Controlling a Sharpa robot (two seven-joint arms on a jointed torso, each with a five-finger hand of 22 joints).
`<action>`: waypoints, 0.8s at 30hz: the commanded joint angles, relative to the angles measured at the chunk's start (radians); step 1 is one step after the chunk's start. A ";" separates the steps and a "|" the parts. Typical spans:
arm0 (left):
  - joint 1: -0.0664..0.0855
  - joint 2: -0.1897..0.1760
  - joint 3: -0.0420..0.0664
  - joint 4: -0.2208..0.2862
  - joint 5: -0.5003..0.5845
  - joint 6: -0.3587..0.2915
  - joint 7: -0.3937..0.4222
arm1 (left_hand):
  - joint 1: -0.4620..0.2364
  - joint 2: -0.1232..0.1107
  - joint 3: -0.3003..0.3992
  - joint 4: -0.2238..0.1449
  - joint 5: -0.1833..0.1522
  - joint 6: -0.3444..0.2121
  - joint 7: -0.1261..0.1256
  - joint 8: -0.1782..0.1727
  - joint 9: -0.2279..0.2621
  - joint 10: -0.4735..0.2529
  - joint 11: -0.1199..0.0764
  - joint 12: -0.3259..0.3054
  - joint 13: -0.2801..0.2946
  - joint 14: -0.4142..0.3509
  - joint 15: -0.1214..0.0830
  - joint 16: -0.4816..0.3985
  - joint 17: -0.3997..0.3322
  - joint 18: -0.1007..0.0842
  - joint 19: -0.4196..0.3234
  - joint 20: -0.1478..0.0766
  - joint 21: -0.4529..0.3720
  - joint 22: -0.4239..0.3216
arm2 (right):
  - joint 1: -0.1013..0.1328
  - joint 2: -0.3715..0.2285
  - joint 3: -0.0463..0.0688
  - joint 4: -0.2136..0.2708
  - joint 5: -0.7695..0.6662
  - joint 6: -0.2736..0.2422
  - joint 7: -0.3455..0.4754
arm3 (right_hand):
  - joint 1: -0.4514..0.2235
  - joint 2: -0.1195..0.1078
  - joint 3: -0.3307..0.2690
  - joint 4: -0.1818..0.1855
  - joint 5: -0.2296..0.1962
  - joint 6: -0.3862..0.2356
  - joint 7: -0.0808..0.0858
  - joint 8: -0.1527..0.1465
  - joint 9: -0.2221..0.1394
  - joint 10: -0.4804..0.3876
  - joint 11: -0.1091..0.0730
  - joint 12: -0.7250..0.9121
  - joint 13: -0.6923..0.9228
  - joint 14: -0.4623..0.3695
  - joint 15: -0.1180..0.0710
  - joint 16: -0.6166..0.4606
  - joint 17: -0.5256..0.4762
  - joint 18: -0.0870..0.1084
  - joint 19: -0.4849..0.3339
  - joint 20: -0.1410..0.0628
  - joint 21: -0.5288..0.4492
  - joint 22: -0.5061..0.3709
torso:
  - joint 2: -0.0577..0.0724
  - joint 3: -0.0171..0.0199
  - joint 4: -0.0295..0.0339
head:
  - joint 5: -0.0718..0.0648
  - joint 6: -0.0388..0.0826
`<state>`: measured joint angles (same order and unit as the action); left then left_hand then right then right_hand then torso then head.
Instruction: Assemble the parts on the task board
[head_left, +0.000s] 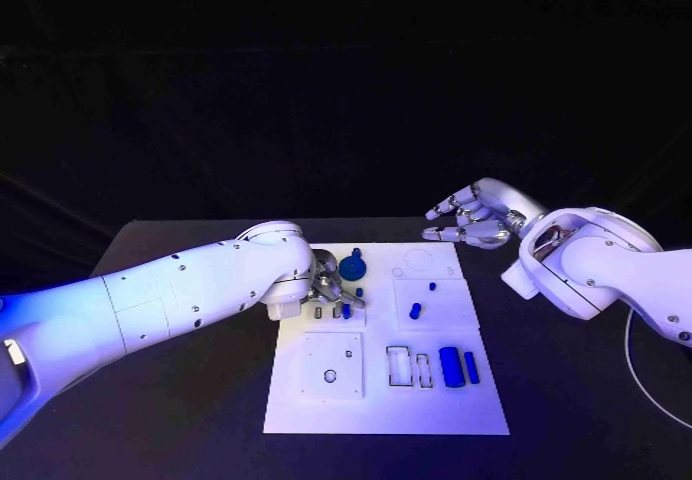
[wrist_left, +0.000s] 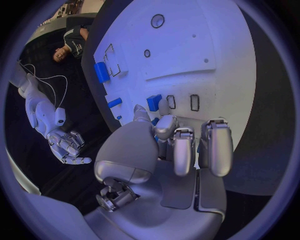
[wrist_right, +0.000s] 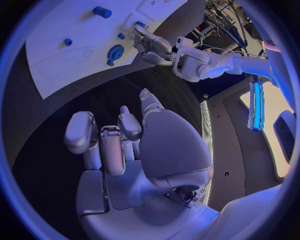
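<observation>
Seemingly light and rigid, a small blue part lies beneath the left robot hand, fingers curled, grasp unclear; the right robot hand hovers released.

- Dim room, blue-tinted light; flat white rectangular task board brightest, mild glare.
- Matte black table nearly lost in shadow.
- Wrist views: fisheye bend, dark rims, soft edges.
- Bright vertical blue light strip.

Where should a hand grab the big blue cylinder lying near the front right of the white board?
Probably across the middle of the blue cylinder, coming from above: it lies flat on the white task board, long sides exposed, though a slimmer blue piece crowds its right side.
</observation>
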<state>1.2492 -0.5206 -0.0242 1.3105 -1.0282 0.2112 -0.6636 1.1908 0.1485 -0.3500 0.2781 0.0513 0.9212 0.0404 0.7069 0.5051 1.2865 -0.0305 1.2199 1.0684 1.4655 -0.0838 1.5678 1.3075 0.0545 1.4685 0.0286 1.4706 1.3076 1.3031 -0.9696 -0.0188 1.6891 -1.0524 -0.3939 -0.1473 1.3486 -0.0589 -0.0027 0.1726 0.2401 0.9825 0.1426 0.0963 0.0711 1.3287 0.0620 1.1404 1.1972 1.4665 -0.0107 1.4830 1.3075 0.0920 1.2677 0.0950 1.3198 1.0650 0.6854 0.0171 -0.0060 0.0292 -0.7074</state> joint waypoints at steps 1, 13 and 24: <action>0.001 0.004 0.000 -0.002 -0.004 0.022 -0.001 | 0.016 0.005 0.007 -0.005 -0.003 -0.010 -0.001 0.008 0.003 0.002 0.002 0.002 0.001 0.105 -0.003 0.003 0.263 -0.018 0.031 -0.007 0.004 0.096 | -0.001 0.003 0.000 -0.001 -0.003 0.017 -0.004 | -0.001 0.007 -0.005 -0.001 0.006 0.007 0.000 0.004 0.001 -0.002 -0.006 -0.003 -0.001 0.067 -0.005 -0.006 0.095 0.013 -0.008 0.000 -0.004 -0.001 | 0.000 0.0002 0.0002 | 0.000 -0.003; 0.001 0.004 0.000 0.002 -0.003 0.036 -0.001 | 0.083 0.006 0.039 -0.041 -0.003 -0.022 0.000 0.021 0.022 -0.001 0.003 -0.001 0.001 0.105 -0.003 0.003 0.263 -0.018 0.029 -0.006 0.003 0.097 | -0.002 0.010 -0.001 -0.013 -0.003 0.024 -0.004 | 0.003 0.010 -0.005 -0.001 0.009 0.007 0.000 0.004 0.001 -0.001 -0.006 -0.002 0.000 0.067 -0.005 -0.006 0.095 0.013 -0.008 0.000 -0.004 -0.001 | 0.000 0.0003 0.0009 | 0.000 -0.009; 0.001 0.002 0.000 0.005 0.004 0.017 0.001 | 0.270 0.075 0.174 -0.151 -0.001 -0.054 -0.016 0.009 0.028 -0.011 -0.012 -0.014 -0.004 0.105 -0.014 0.003 0.263 -0.017 0.028 -0.013 0.003 0.100 | -0.003 0.014 -0.001 -0.018 -0.003 0.025 -0.004 | 0.005 0.011 -0.005 -0.001 0.011 0.007 0.000 0.005 0.001 -0.001 -0.006 -0.002 0.000 0.067 -0.005 -0.006 0.095 0.013 -0.008 0.000 -0.005 -0.002 | 0.000 0.0007 0.0008 | -0.001 -0.012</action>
<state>1.2531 -0.5192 -0.0211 1.3138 -1.0276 0.2255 -0.6625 1.4158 0.1983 -0.2051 0.1530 0.0467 0.8722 0.0313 0.7179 0.5291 1.2773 -0.0372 1.2101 1.0673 1.4667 -0.0936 1.5678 1.3073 0.0547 1.4660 0.0239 1.4716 1.3075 1.3012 -0.9575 -0.0202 1.6718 -1.0522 -0.3814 -0.1506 1.3531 -0.0551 -0.0026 0.1725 0.2460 0.9825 0.1426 0.0963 0.0709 1.3287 0.0621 1.1404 1.1973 1.4665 -0.0107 1.4830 1.3073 0.0921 1.2677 0.0951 1.3198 1.0639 0.6855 0.0175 -0.0054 0.0290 -0.7187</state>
